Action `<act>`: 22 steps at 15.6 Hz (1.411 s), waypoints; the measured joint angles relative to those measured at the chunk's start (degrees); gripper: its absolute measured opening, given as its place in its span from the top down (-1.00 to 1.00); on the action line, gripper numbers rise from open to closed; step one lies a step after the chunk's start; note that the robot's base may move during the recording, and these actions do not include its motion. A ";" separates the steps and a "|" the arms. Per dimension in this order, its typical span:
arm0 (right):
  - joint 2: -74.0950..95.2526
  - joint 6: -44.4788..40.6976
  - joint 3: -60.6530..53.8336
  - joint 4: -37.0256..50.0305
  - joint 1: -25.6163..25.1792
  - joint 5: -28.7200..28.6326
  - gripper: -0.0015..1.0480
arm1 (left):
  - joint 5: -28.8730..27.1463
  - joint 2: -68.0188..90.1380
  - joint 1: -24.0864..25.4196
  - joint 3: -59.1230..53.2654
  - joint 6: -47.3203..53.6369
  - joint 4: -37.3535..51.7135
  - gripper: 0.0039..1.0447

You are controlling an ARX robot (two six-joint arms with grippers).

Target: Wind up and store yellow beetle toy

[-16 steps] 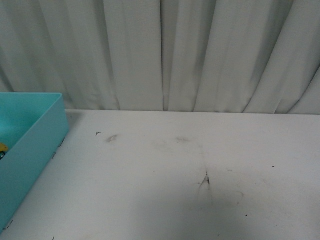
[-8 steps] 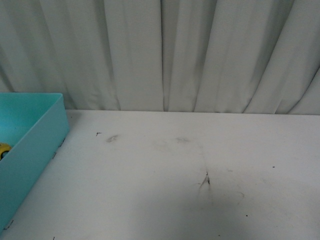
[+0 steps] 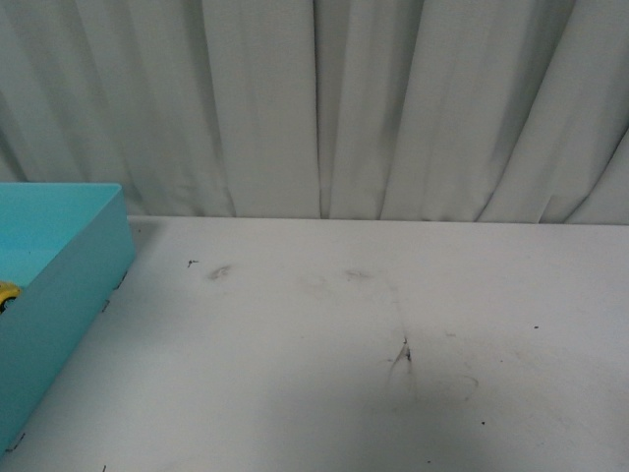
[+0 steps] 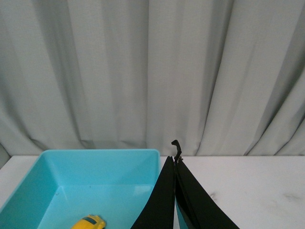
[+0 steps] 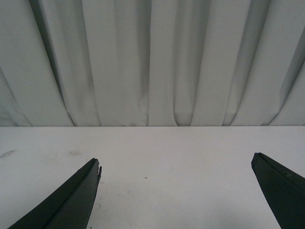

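Starting at 9 o'clock in the front view, the teal bin [image 3: 69, 285] sits at the table's edge. A sliver of the yellow beetle toy [image 3: 5, 292] peeks over the bin's near wall. Compared with a second ago, that sliver has hardly moved, and the bin stands in the same spot. So the toy seems to have come to rest, not to be rolling about inside.

The left wrist view confirms it: the toy lies on the bin floor, apart from the walls and with nothing touching it. The left gripper [image 4: 175, 162] hangs by the bin's side wall with its fingers pressed together on nothing.

Toward the centre, the white table [image 3: 295, 393] shows only smudges and a dark scuff [image 3: 404, 352] near 5 o'clock, the same as before. No arm enters the front view, now or in the earlier pictures.

On the far side, the right gripper [image 5: 176, 162] is spread wide over bare tabletop and carries nothing.

With so little changing, I judge the storing step done and the arms idle or pulling away. Whether the toy was wound cannot be told from here.
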 joint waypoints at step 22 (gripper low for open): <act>0.00 0.00 0.02 0.02 0.00 0.00 -0.87 | -5.99 -48.04 -5.57 -17.46 -0.11 -29.99 0.97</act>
